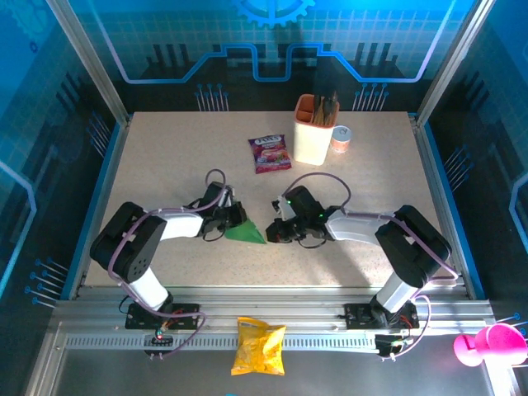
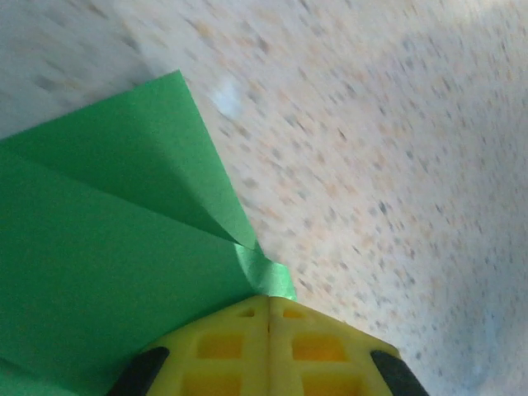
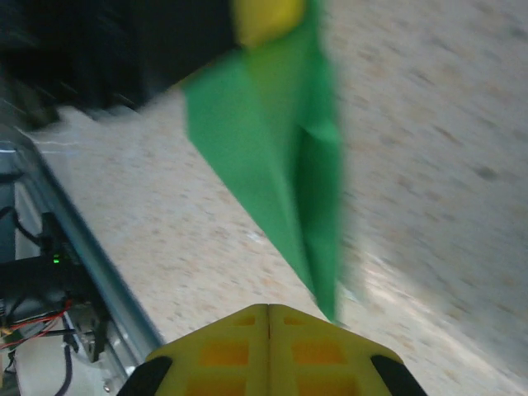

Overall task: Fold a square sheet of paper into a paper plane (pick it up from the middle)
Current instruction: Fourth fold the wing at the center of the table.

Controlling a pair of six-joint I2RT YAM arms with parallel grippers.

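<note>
At the centre of the top view, between both arms, the green paper (image 1: 245, 232) is folded to a pointed triangle; my left gripper (image 1: 233, 216) is pressed together on its wide end, pinching a sliver; my right gripper (image 1: 279, 233) is closed just beside the point, apparently empty; I judge the paper light, limp and easily torn; best gripped on layered folds.

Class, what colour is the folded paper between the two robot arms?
The paper is plain bright green, with no pattern; the left wrist view shows it best.
</note>
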